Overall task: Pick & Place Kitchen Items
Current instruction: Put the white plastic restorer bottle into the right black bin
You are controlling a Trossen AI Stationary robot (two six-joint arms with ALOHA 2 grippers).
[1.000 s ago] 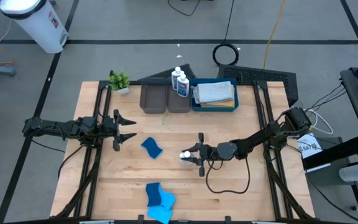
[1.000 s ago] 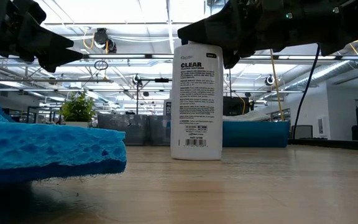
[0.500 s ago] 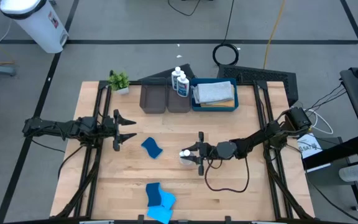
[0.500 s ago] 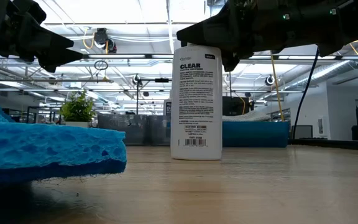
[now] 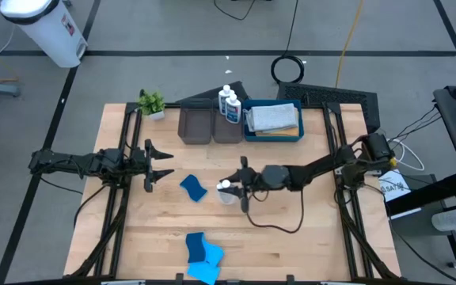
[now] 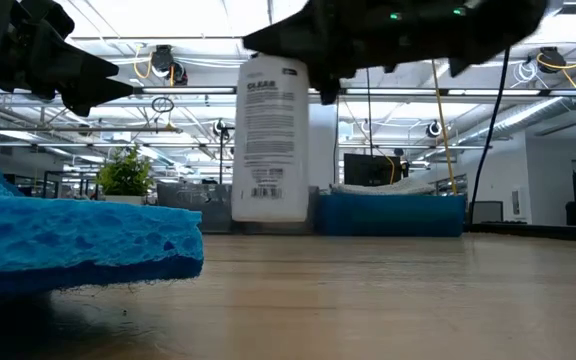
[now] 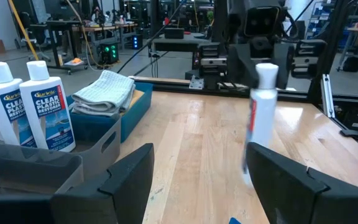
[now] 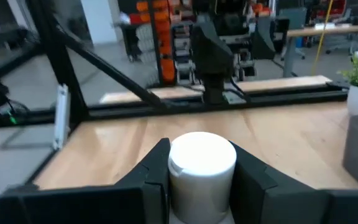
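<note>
the right gripper (image 5: 229,185) is clamped on a white bottle (image 5: 225,190), apparently lifted just clear of the table (image 5: 307,237) near its middle. the left gripper (image 5: 158,164) hovers at the left, fingers apart.

Layout around the held bottle at mid-table

The bottle (image 5: 226,190) stands upright between the fingers of the right gripper (image 5: 234,185), clear of the table (image 5: 307,253) in the low view. Left of the bottle lies a sponge (image 5: 193,188), and farther left hangs the left gripper (image 5: 155,164), well apart. In front of the bottle, near the table's front edge, three sponges (image 5: 203,255) lie touching. Behind the bottle sit two trays (image 5: 209,125) side by side; two bottles (image 5: 229,104) stand in the right-hand one, then a tray (image 5: 291,135) holding a folded cloth (image 5: 273,118). A potted plant (image 5: 152,104) stands left of the trays.
</note>
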